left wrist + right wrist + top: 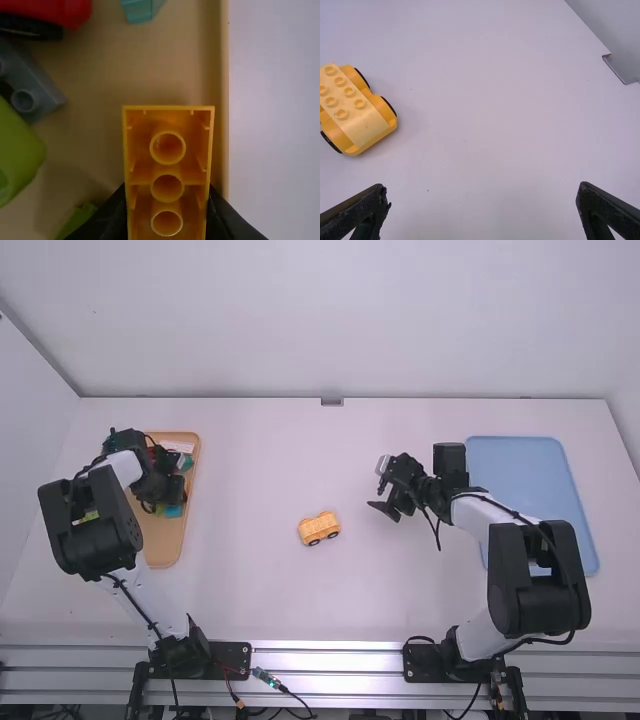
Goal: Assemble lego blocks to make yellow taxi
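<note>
The yellow wheeled base [320, 529] is taken as the landmark; it is seen standing on its wheels on the bare white table [270, 590], studs facing up, with nothing stacked on it. It is touched by neither gripper.

Well to the left of the base, the left gripper [178, 486] is seen over the wooden tray [163, 545]. Its jaws are closed in on a yellow brick [167, 170], which is pinched between the two fingers, one pressed to each long side. The brick's hollow underside, with a row of three round tubes, is turned toward the left wrist camera. How high the brick is held above the tray floor cannot be told.

To the right of the base, apart from it, the right gripper [379, 486] is held over the table. Its jaws are spread wide, and nothing is gripped between them.

In the tray, on that same left side of the base, other pieces are seen: a bright green rounded piece [17, 150], a darker green piece [76, 220], a grey studded piece [42, 92], a red piece [70, 11] and a teal piece [139, 10]. Farther right of the base than the right gripper, a blue tray [520, 470] is laid on the table, partly covered by the right arm.
</note>
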You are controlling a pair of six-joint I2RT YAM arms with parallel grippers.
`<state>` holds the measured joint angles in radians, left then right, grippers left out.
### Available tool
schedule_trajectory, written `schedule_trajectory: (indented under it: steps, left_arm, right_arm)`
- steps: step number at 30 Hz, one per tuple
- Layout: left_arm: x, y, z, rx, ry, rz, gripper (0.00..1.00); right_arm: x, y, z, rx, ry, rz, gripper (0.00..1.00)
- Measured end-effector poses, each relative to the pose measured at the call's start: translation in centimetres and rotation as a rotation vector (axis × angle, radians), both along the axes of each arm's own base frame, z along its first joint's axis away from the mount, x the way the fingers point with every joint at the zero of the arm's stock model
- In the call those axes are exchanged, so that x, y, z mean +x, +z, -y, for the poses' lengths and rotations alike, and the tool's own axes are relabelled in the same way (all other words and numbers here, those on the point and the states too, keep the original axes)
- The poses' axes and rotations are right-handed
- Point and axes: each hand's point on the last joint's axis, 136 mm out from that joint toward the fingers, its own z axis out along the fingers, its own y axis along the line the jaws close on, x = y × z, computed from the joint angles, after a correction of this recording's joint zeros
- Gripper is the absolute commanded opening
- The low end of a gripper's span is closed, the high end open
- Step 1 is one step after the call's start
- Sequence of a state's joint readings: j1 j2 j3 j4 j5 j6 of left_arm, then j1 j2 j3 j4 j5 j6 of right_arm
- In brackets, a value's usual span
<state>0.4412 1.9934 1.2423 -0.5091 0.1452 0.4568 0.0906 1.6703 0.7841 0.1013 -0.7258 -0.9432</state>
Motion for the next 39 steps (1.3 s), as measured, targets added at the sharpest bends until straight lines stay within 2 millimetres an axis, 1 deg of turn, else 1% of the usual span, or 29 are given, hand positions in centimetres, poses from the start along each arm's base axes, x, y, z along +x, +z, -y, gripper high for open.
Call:
schedule_trajectory:
  steps: [3, 4, 5, 7, 9, 11, 12, 15, 18, 20, 22, 23, 24, 25, 26, 27, 28, 29, 30, 31, 33, 34, 35, 36, 37, 39]
  left_arm:
    - [0.1, 0.0, 0.0, 0.001, 0.001, 0.003, 0.25]
    - [0.1, 0.0, 0.0, 0.002, 0.000, 0.004, 0.25]
    - [0.2, 0.0, -0.1, 0.003, 0.000, 0.007, 0.21]
    - [0.3, 0.1, -0.1, 0.005, 0.003, 0.013, 0.18]
    - [0.7, 0.2, -0.3, 0.008, 0.018, 0.027, 0.11]
    - [0.9, 0.2, -0.4, 0.010, 0.028, 0.037, 0.09]
    - [1.1, 0.3, -0.5, 0.012, 0.040, 0.046, 0.03]
    - [1.3, 0.4, -0.6, 0.010, 0.056, 0.054, 0.02]
    - [1.3, 0.4, -0.6, 0.004, 0.079, 0.054, 0.02]
    - [1.4, 0.6, -0.4, -0.003, 0.082, 0.057, 0.02]
    - [1.7, 1.5, 0.0, -0.008, 0.078, 0.091, 0.02]
    - [2.3, 2.8, 0.6, -0.004, 0.062, 0.147, 0.02]
    - [2.5, 3.1, 0.7, -0.002, 0.059, 0.161, 0.02]
    - [3.0, 4.4, 1.4, 0.005, 0.037, 0.218, 0.02]
    - [3.6, 6.0, 2.3, 0.015, 0.011, 0.288, 0.02]
    - [4.1, 7.7, 3.8, 0.018, -0.026, 0.366, 0.02]
    - [4.3, 8.4, 4.4, 0.019, -0.041, 0.396, 0.02]
    - [4.6, 9.9, 6.2, 0.013, -0.089, 0.470, 0.02]
    - [4.6, 11.0, 7.9, 0.000, -0.132, 0.520, 0.02]
    - [4.6, 12.3, 10.8, -0.029, -0.208, 0.595, 0.02]
    - [4.2, 13.7, 14.4, -0.078, -0.306, 0.677, 0.02]
    - [3.6, 14.7, 17.5, -0.129, -0.392, 0.736, 0.02]
    - [3.0, 15.5, 20.0, -0.176, -0.466, 0.789, 0.02]
    - [2.0, 16.5, 23.4, -0.243, -0.571, 0.853, 0.02]
    - [1.6, 16.8, 24.4, -0.266, -0.602, 0.875, 0.02]
    - [-0.5, 18.5, 29.1, -0.395, -0.757, 0.973, 0.02]
  right_arm:
    - [0.0, 0.0, 0.0, 0.000, 0.002, 0.002, 0.99]
    - [0.0, 0.0, 0.0, 0.001, 0.000, 0.000, 0.99]
    - [0.0, 0.0, 0.0, 0.001, 0.000, 0.000, 0.99]
    - [0.0, 0.0, 0.0, 0.001, 0.000, -0.001, 0.99]
    - [0.0, 0.0, 0.0, 0.000, 0.001, 0.001, 0.99]
    - [0.0, 0.0, 0.0, 0.001, 0.001, 0.000, 0.99]
    - [0.0, 0.1, -0.1, 0.004, 0.002, 0.001, 0.99]
    - [0.4, 0.7, -0.3, 0.032, -0.002, 0.016, 0.99]
    - [1.3, 2.0, -0.7, 0.093, -0.024, 0.036, 0.99]
    - [1.5, 2.5, -0.9, 0.117, -0.033, 0.037, 0.99]
    - [1.7, 3.2, -1.3, 0.155, -0.035, 0.035, 0.99]
    - [1.7, 3.6, -1.6, 0.180, -0.028, 0.034, 0.99]
    - [1.7, 3.7, -1.6, 0.185, -0.025, 0.034, 0.99]
    - [1.6, 4.2, -2.0, 0.210, -0.014, 0.032, 0.99]
    - [1.5, 4.7, -2.5, 0.236, 0.004, 0.036, 0.99]
    - [1.4, 5.2, -2.9, 0.259, 0.018, 0.038, 0.99]
    - [1.3, 5.5, -3.1, 0.273, 0.026, 0.041, 0.99]
    - [1.2, 6.0, -3.5, 0.294, 0.038, 0.043, 0.99]
    - [1.1, 6.4, -3.8, 0.312, 0.050, 0.045, 0.99]
    - [1.0, 7.0, -4.2, 0.337, 0.066, 0.045, 0.99]
    - [0.8, 7.7, -4.8, 0.366, 0.088, 0.049, 0.99]
    - [0.5, 8.3, -5.3, 0.390, 0.112, 0.053, 0.99]
    - [0.3, 8.7, -5.6, 0.406, 0.133, 0.058, 0.99]
    - [-0.1, 9.3, -6.1, 0.428, 0.162, 0.061, 0.99]
    - [-0.2, 9.4, -6.2, 0.433, 0.167, 0.061, 0.99]
    - [-1.2, 10.4, -6.9, 0.473, 0.236, 0.065, 1.00]
